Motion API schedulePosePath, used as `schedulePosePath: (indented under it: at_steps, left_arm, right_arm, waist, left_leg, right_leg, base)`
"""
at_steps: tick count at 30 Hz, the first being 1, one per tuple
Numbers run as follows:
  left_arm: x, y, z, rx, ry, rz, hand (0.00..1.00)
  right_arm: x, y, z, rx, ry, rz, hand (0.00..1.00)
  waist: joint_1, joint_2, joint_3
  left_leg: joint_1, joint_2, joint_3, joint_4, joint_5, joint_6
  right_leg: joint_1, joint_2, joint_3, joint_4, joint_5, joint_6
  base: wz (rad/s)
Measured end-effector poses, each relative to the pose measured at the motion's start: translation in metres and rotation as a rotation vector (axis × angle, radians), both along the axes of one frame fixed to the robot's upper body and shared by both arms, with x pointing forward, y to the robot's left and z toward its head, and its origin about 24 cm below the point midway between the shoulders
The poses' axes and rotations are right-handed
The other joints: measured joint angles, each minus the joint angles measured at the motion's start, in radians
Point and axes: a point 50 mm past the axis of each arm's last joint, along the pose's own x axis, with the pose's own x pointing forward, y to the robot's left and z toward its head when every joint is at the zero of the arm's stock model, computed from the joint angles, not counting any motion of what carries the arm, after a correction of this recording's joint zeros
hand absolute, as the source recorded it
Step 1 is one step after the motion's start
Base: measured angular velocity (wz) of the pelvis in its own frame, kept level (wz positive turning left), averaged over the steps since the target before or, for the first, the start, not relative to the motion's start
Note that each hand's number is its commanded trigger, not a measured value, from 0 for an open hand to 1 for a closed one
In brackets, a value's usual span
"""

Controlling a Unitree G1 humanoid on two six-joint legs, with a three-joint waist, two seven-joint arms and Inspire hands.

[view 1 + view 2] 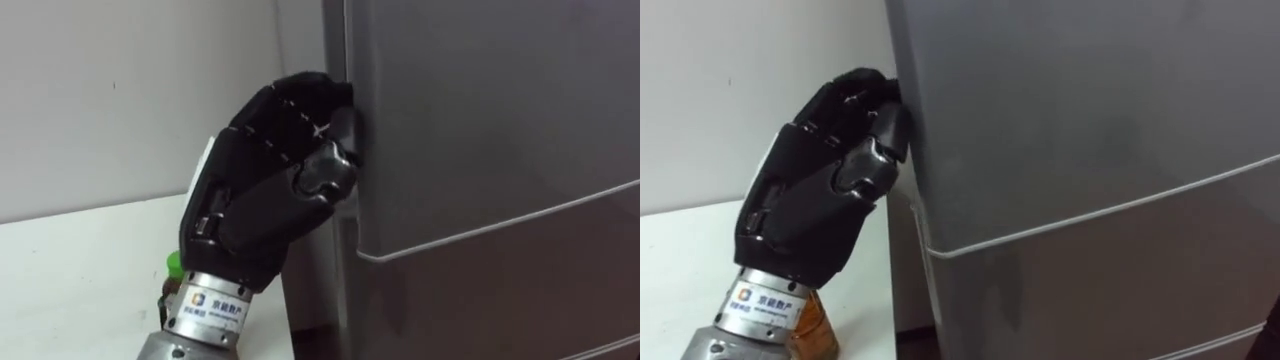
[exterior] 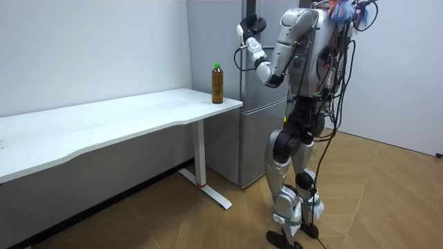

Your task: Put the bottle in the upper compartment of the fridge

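The bottle (image 2: 217, 83), amber with a green cap, stands upright on the near corner of the white table (image 2: 124, 117), right beside the grey fridge (image 2: 249, 131). In the left eye view its cap (image 1: 175, 263) peeks out behind my left wrist. My left hand (image 1: 270, 180) is raised at the left edge of the upper fridge door (image 1: 480, 120). Its fingers curl round that edge and the thumb rests against the front face. The door looks closed. I stand upright in front of the fridge.
The lower fridge door (image 1: 500, 290) sits under a thin seam. The white wall (image 1: 120, 90) is behind the table. Wooden floor (image 2: 387, 200) lies open behind me on the room view's right.
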Motion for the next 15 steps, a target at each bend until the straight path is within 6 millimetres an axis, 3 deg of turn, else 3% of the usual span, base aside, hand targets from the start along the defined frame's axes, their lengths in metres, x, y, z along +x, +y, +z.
schedulePosePath:
  at_steps: [1,7,15]
  left_arm:
    - [0.0,-0.001,0.0,0.002,-0.002,-0.009,0.18]
    - [-0.009,-0.021,-0.004,0.027,-0.025,-0.143,0.1]
    - [-0.02,-0.042,-0.007,0.056,-0.048,-0.272,0.04]
  right_arm:
    - [0.001,0.001,0.0,0.0,0.0,0.009,0.0]
    - [0.002,0.001,0.0,0.001,-0.001,0.016,0.0]
    - [0.002,-0.001,0.0,-0.019,0.002,0.014,0.0]
  waist:
    - [0.0,-0.002,0.0002]
    - [0.001,-0.017,0.0004]
    - [-0.005,-0.012,0.0009]
  left_leg:
    - [0.001,0.0,0.003,0.0,0.0,0.001]
    - [0.005,-0.002,0.016,0.0,0.001,0.008]
    - [0.001,-0.002,0.037,0.002,0.001,0.025]
  right_leg:
    - [0.0,-0.001,0.0,0.0,0.0,0.0]
    - [0.001,-0.005,-0.001,0.0,0.007,0.01]
    - [-0.003,-0.009,-0.023,-0.001,0.028,0.018]
  base:
    - [0.0]
    - [-0.04]
    - [-0.07]
